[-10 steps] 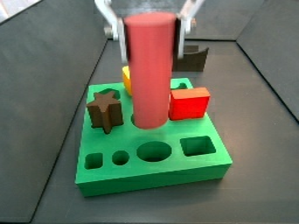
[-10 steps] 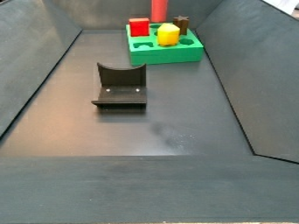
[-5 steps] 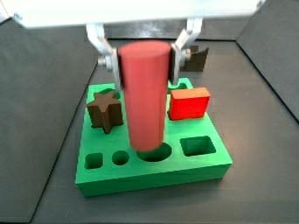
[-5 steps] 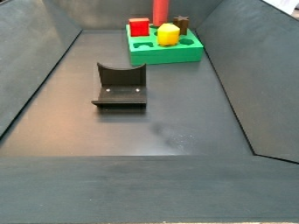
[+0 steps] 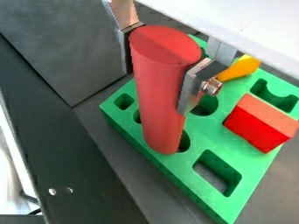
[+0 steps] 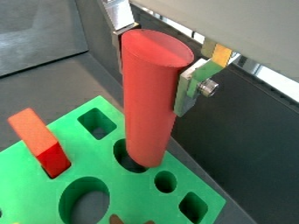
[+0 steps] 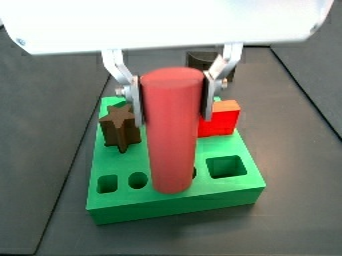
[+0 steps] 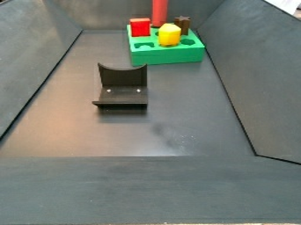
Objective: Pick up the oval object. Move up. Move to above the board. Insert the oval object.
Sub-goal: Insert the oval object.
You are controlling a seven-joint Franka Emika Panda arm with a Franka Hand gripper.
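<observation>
My gripper (image 7: 171, 93) is shut on the oval object (image 7: 171, 130), a tall salmon-red rod held upright over the board (image 7: 174, 200). The silver fingers (image 5: 195, 83) clamp the rod near its top, as both wrist views show. The rod's (image 6: 152, 96) lower end is just above the oval hole in the green board (image 6: 128, 188). In a side view the board (image 8: 165, 57) is far back, with the rod (image 8: 157, 12) above it. The rod (image 5: 162, 96) also rises above the board (image 5: 176, 171) in a wrist view.
On the board stand a red cube (image 7: 221, 118), a brown star piece (image 7: 120, 125) and a yellow block (image 5: 239, 67). The fixture (image 8: 120, 85) stands on the dark floor in mid-bin. Sloping dark walls surround the floor.
The gripper has carried the rod from over the board's middle toward the oval hole and lowered it. The rod's lower end now is just above that hole.
</observation>
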